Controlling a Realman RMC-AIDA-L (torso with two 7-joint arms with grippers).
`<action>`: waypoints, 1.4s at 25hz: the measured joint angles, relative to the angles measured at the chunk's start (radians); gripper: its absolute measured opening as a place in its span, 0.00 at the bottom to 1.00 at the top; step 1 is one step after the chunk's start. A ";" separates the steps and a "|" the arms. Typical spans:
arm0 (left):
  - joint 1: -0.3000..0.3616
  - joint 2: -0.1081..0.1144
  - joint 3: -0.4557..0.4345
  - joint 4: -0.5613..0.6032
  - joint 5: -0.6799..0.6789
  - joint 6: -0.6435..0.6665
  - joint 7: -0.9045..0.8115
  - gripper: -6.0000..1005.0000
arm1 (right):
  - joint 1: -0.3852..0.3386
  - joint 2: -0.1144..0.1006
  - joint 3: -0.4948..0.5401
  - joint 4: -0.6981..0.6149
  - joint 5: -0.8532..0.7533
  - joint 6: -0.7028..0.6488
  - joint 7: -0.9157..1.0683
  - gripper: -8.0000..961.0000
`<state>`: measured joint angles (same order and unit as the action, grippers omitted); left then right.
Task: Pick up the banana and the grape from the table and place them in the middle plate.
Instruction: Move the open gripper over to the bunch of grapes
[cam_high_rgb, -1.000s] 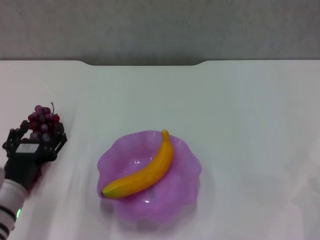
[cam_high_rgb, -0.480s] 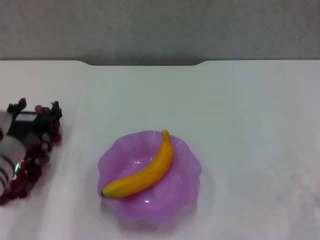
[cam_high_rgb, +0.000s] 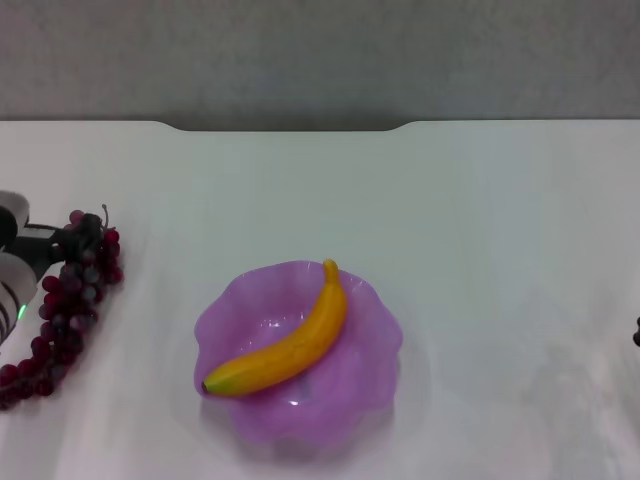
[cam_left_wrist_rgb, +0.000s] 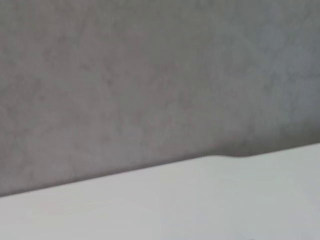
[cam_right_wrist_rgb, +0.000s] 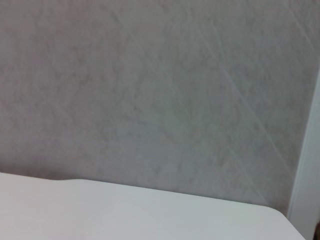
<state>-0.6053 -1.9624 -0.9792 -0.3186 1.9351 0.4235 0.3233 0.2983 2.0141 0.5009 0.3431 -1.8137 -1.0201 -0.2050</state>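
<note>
The banana (cam_high_rgb: 285, 345) lies inside the middle plate (cam_high_rgb: 375, 375), running diagonally across it: the dark greenish tip rests on the plate's rim toward the left near side, and the stem end points to the far side of the plate. The plate stands on the tabletop (cam_high_rgb: 480, 220), roughly midway between the left and right edges and closer to the near edge than to the notched far edge.

The grape (cam_high_rgb: 70, 300) is at the left edge of the tabletop, well apart from the plate. The bunch hangs or trails in a long line from its stem end, which lies toward the far side, down toward the near left corner. Whether its lower end touches the tabletop cannot be told.

The left hand (cam_high_rgb: 45, 250) is at the left edge, at the upper part of the bunch. Dark finger parts sit against the topmost grapes and appear closed on them; the rest of the arm is cut off by the left border.

Of the right hand (cam_high_rgb: 637, 332) only a dark sliver shows at the right edge; whether its fingers are apart or together cannot be told.

Both wrist views show only a grey wall and the far edge of the tabletop.
</note>
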 joint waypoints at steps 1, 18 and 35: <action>0.000 0.000 0.000 0.008 0.000 -0.006 0.000 0.86 | 0.000 0.000 -0.003 0.001 0.000 -0.002 0.000 0.03; 0.019 -0.051 0.012 0.035 0.051 -0.051 -0.004 0.86 | -0.001 0.000 -0.012 0.010 0.001 -0.015 -0.001 0.03; 0.047 -0.062 0.005 0.048 0.045 -0.047 -0.006 0.86 | -0.001 0.000 -0.012 0.013 0.001 -0.015 -0.001 0.03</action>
<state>-0.5585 -2.0248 -0.9741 -0.2708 1.9801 0.3768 0.3175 0.2976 2.0141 0.4893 0.3559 -1.8131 -1.0355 -0.2056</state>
